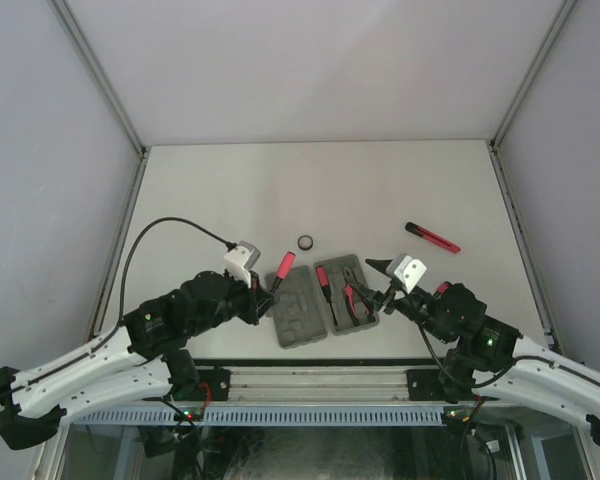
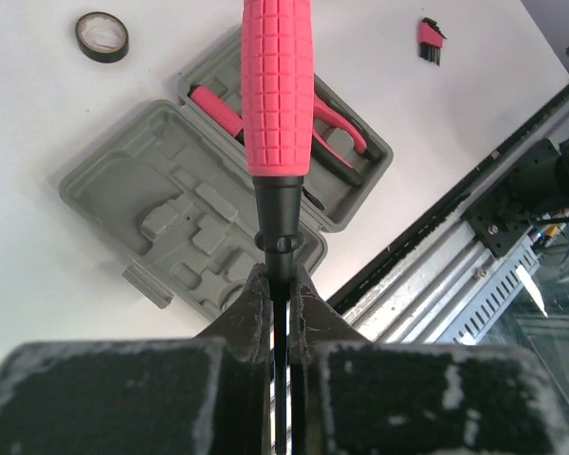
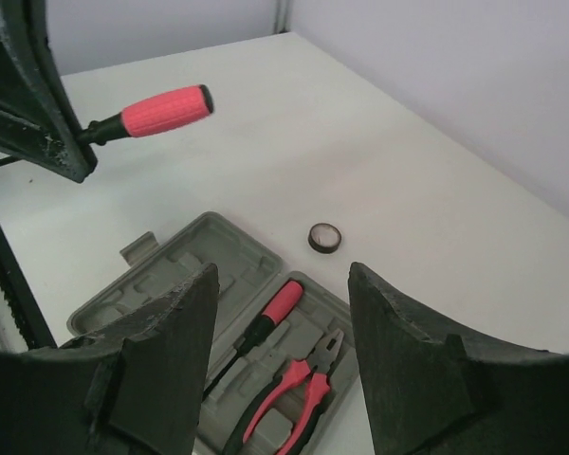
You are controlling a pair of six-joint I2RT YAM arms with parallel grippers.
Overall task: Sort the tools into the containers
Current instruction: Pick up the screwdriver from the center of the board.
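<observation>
The left gripper (image 2: 283, 284) clenches the red-handled screwdriver (image 2: 278, 85) by its thin black shaft; it may swivel and miss its recess in the grey plastic case (image 2: 123, 180). The right gripper (image 3: 283, 294) hangs released.

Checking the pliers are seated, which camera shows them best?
Right wrist: the pliers lie close and unobstructed in the case. The top view shows them small; in the left wrist view the held screwdriver covers much of them.
</observation>
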